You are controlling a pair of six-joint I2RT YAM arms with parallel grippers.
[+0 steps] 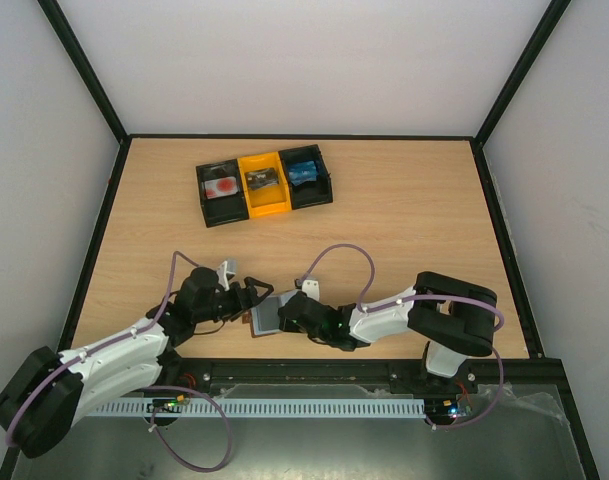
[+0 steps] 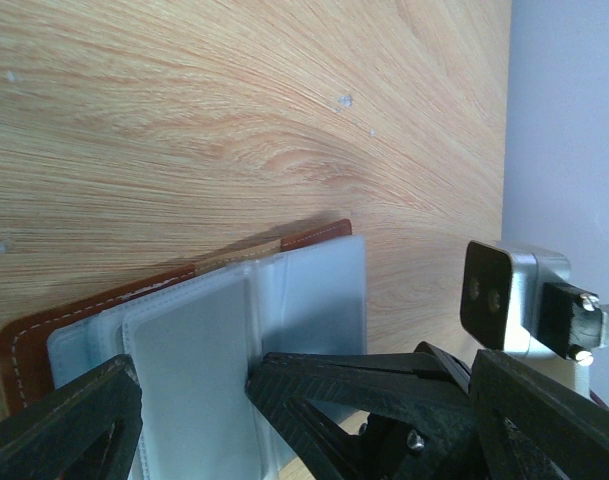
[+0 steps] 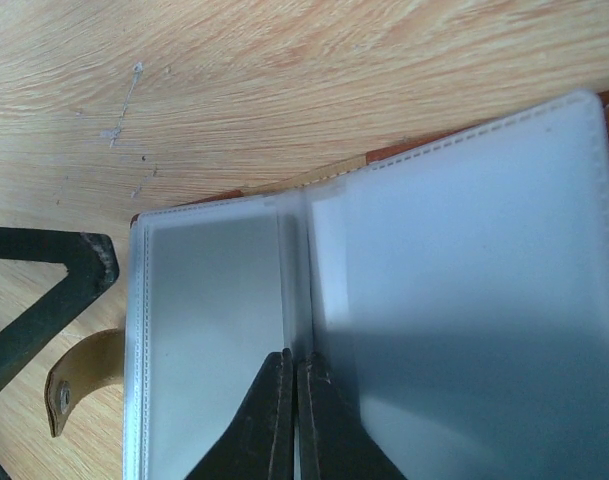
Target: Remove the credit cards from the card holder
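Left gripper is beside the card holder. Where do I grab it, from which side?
The brown tab at the card holder's left edge, coming in low from the left. The holder lies open and flat, right gripper shut at its fold, so the protruding tab is probably the easiest pinch for the open left gripper.

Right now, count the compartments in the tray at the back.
3 in the tray: the left compartment, black; the middle compartment, yellow; the right compartment, black. None seems hidden.
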